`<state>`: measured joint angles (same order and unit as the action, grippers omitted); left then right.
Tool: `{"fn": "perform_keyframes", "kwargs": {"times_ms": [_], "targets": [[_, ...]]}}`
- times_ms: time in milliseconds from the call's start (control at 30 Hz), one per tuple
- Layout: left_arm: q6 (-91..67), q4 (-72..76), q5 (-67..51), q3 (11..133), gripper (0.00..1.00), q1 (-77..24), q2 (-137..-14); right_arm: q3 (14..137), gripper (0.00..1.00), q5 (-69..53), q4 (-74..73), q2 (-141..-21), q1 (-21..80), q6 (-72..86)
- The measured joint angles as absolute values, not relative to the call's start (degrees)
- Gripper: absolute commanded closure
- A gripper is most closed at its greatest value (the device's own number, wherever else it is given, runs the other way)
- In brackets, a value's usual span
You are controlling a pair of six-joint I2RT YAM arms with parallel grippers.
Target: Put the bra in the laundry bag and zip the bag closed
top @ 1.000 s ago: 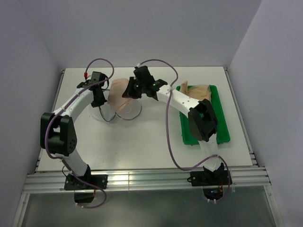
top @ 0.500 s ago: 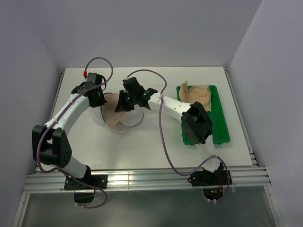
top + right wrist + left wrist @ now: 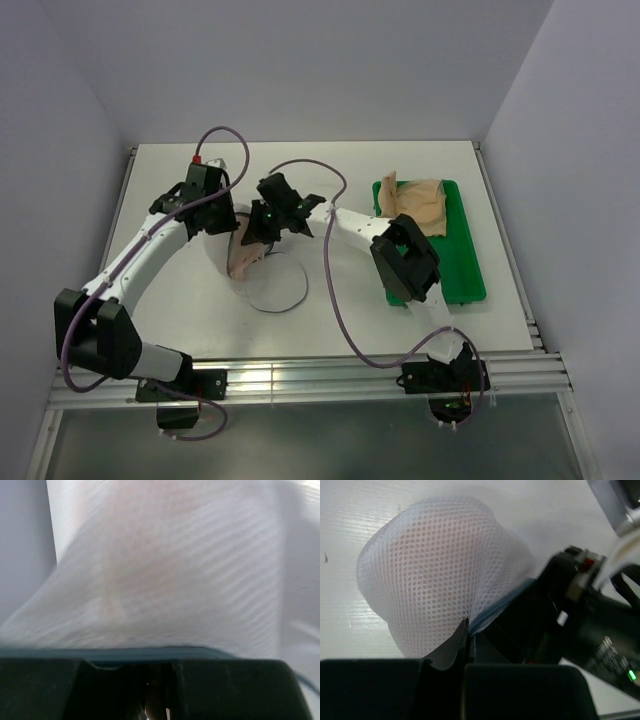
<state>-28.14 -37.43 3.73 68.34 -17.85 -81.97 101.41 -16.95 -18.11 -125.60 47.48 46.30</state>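
Observation:
The laundry bag point(image 3: 278, 288) is held up between my two grippers left of the table's middle, with one round mesh half lying on the table. The pale pink bra point(image 3: 243, 258) hangs inside the raised half. My left gripper point(image 3: 222, 222) is shut on the bag's grey zip rim point(image 3: 495, 611); in the left wrist view the gripper point(image 3: 465, 630) pinches the mesh dome point(image 3: 435, 565), pink showing through. My right gripper point(image 3: 258, 232) holds the bag from the right. In the right wrist view the gripper point(image 3: 150, 680) is shut on the rim point(image 3: 150, 652), blurred mesh point(image 3: 175, 570) beyond.
A green rectangular tray point(image 3: 465, 285) lies at the right with a tan-beige garment point(image 3: 415, 200) at its far end. The right arm's elbow hangs over the tray's left edge. White walls close in the table at the back and sides.
My right gripper has carried the bag and bra toward the near side and a little left. The free mesh half now lies flat on the table below the grippers.

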Motion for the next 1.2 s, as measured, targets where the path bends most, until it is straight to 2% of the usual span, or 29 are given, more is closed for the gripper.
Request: {"fn": "perform_keyframes", "kwargs": {"times_ms": [233,433,800,967,1200], "targets": [[-29.41,-38.09,-3.33,64.31,1.0,-17.85,-77.01,92.36,1.0,-15.44,-9.72,-124.16,44.4,56.18],[-29.61,-38.59,-8.21,58.92,1.0,-18.17,-74.91,89.58,1.0,-12.12,-6.68,-120.62,42.17,63.37],[-32.23,-32.75,-15.05,55.86,1.0,-26.17,-73.73,85.93,1.0,-2.24,-5.74,-111.09,42.17,69.36],[-32.82,-30.22,-14.61,55.57,1.0,-29.8,-74.89,85.73,1.0,-0.86,-6.24,-111.0,42.15,71.09],[-32.69,-29.28,-8.03,52.45,1.0,-32.03,-76.77,85.73,1.0,-0.21,-8.86,-110.85,42.06,71.75]]}}
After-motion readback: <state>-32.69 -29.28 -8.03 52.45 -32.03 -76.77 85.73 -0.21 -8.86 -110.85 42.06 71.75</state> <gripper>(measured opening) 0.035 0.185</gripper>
